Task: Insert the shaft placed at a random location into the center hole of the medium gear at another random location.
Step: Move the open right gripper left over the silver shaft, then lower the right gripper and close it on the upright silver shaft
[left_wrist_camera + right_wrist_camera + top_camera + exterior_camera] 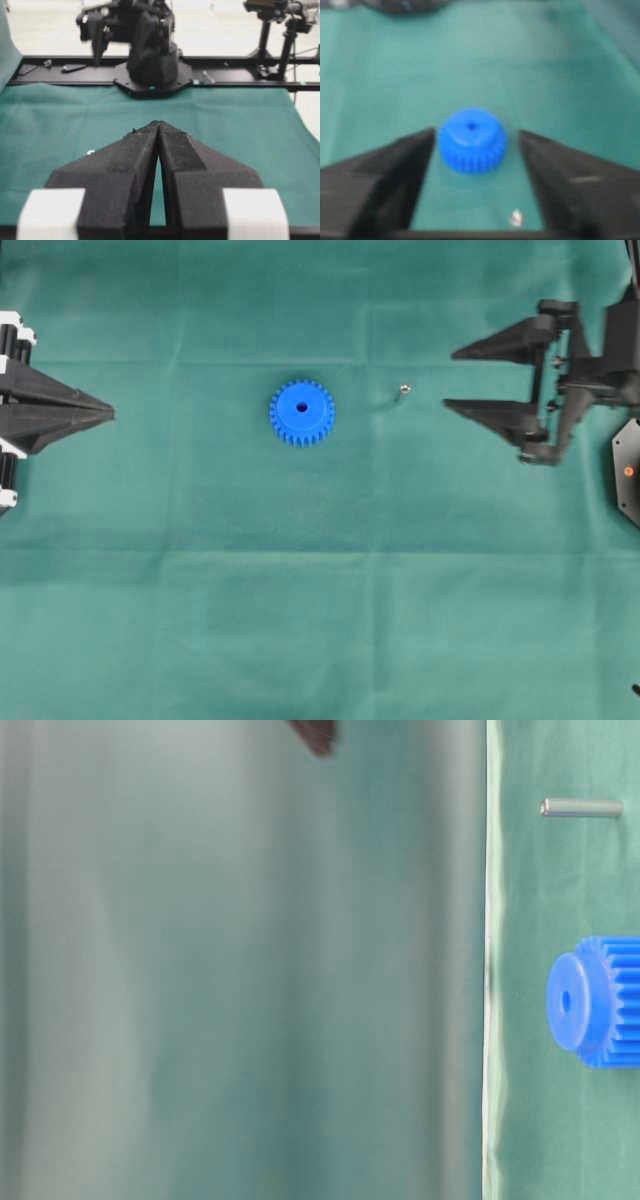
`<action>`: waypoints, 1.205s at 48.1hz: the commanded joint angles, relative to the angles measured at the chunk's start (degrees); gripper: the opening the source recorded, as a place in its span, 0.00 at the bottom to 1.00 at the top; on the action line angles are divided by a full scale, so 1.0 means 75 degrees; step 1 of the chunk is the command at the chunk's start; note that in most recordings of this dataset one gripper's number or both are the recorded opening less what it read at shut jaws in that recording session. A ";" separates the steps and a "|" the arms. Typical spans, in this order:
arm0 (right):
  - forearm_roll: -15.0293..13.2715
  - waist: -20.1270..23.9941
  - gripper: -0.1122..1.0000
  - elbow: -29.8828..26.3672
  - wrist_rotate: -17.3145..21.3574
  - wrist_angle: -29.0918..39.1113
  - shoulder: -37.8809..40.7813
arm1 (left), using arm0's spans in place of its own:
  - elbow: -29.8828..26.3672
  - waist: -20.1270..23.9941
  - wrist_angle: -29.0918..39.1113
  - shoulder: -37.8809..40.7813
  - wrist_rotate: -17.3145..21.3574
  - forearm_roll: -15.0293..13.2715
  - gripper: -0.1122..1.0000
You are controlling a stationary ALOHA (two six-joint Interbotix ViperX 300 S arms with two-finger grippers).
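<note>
The medium gear (302,412), bright blue, lies flat on the green cloth with its center hole (302,407) facing up. To its right stands the shaft (404,391), a small silvery pin. From table level the shaft (581,808) stands apart from the gear (600,1002). My right gripper (451,380) is open just right of the shaft, empty. In the right wrist view the shaft (515,217) sits low between the fingers (570,175), with the gear (472,140) beyond. My left gripper (112,414) is shut at the far left, holding nothing; its closed tips (158,122) are well left of the gear.
A green cloth (320,620) covers the table. A black plate with an orange dot (628,472) sits at the right edge. In the left wrist view the right arm's base (152,65) and camera stands (265,30) stand past the cloth's far edge.
</note>
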 commanded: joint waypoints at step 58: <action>0.0035 -0.0797 0.79 -0.0551 0.0012 -0.2238 0.4254 | -0.0105 0.0551 0.0129 0.0094 -0.0035 0.0012 0.10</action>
